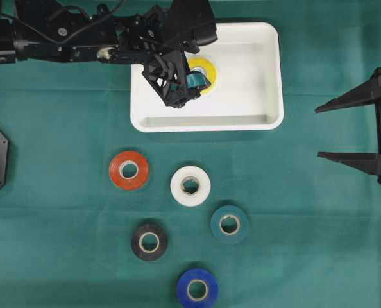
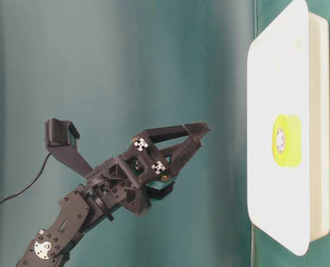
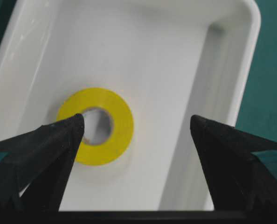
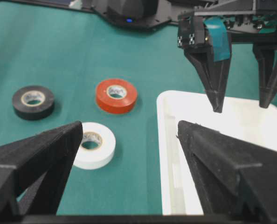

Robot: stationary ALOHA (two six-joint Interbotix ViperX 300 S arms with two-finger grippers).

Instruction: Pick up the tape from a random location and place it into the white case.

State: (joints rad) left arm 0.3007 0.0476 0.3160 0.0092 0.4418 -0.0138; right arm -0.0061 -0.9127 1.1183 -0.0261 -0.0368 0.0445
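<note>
Matte black arms, left gripper (image 1: 181, 80) with tapered pointed fingers, teal tape patches, checkered markers, brass screws, trailing black cable (image 2: 15, 194)

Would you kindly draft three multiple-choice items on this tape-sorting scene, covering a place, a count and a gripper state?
1. Where does the yellow tape roll lie?
A. On the green cloth
B. Inside the white case
C. Between the right gripper's fingers

2. How many tape rolls lie on the cloth outside the case?
A. Three
B. Five
C. Seven

3. How does the left gripper stand?
A. Open, holding nothing
B. Shut on the yellow roll
C. Shut on the red roll

Key:
1 B, the yellow tape roll lies flat on the floor of the white case.
2 B, red, white, teal, black and blue.
3 A, the left gripper shows wide jaws above the roll, gripping nothing.
</note>
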